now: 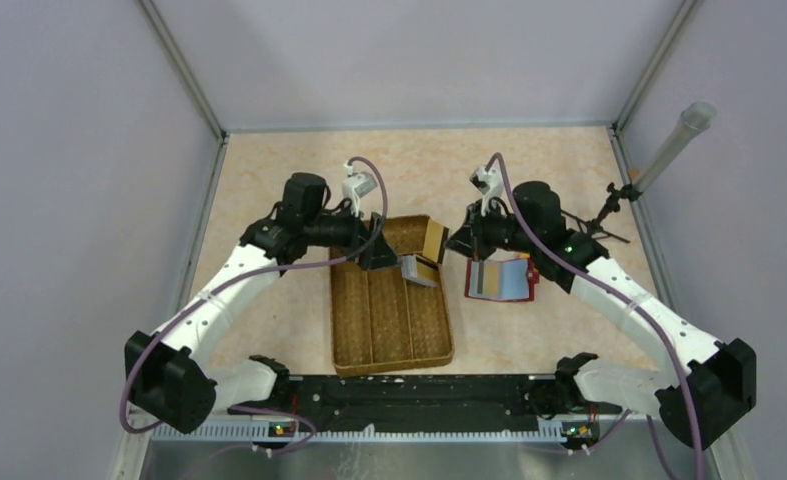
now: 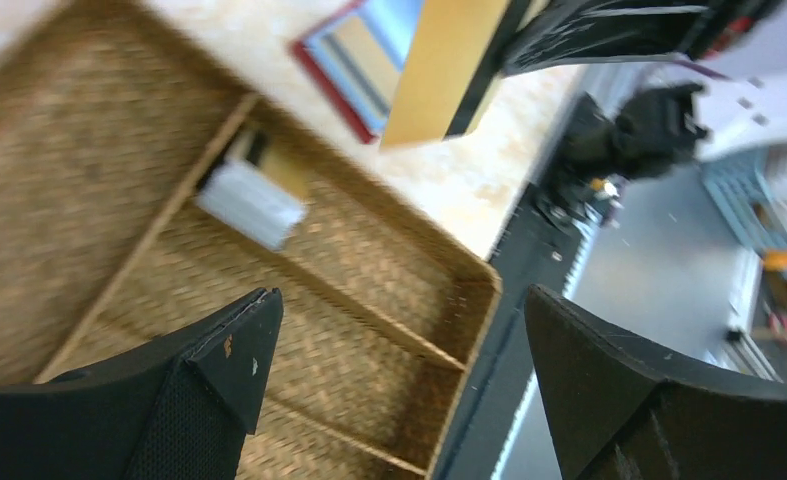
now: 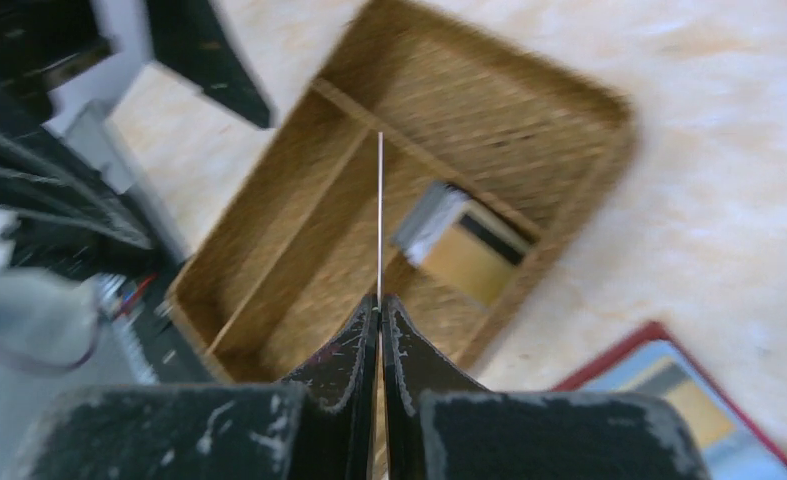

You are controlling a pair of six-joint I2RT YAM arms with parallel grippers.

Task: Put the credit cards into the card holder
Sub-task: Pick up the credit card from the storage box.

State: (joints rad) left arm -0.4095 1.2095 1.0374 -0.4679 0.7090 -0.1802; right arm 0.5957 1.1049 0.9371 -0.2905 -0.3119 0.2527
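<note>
- The table [image 1: 299, 170] is a pale, beige marbled surface, boxed in by plain lilac walls [image 1: 69, 150] and metal corner posts. Far right of the woven tray [image 1: 369, 320] a grey tube on a stand [image 1: 674, 145] leans outward.
- The tray lies lengthwise, near to far, split into three long compartments and one crosswise compartment at the far end.
- The right gripper [image 1: 456, 240] is clenched on a gold card [image 1: 434, 240], held in the air over the tray's far right corner.
- Only the right wrist view shows this card edge-on, a thin line running straight out from the pinched fingertips [image 3: 364, 325]. The left wrist view shows its broad gold face [image 2: 444, 70] instead.
- The left gripper [image 2: 397, 300] hangs over the tray with its jaws spread wide and nothing between them.
- A thick stack of more cards [image 1: 419, 270], gold with a dark stripe on its face and grey at its edges, rests at the far end of the tray's right-hand compartment, tilted against the divider.
- The card holder [image 1: 499, 280] lies open and flat on the table just right of the tray, blue and tan slots facing up, spread left to right.
</note>
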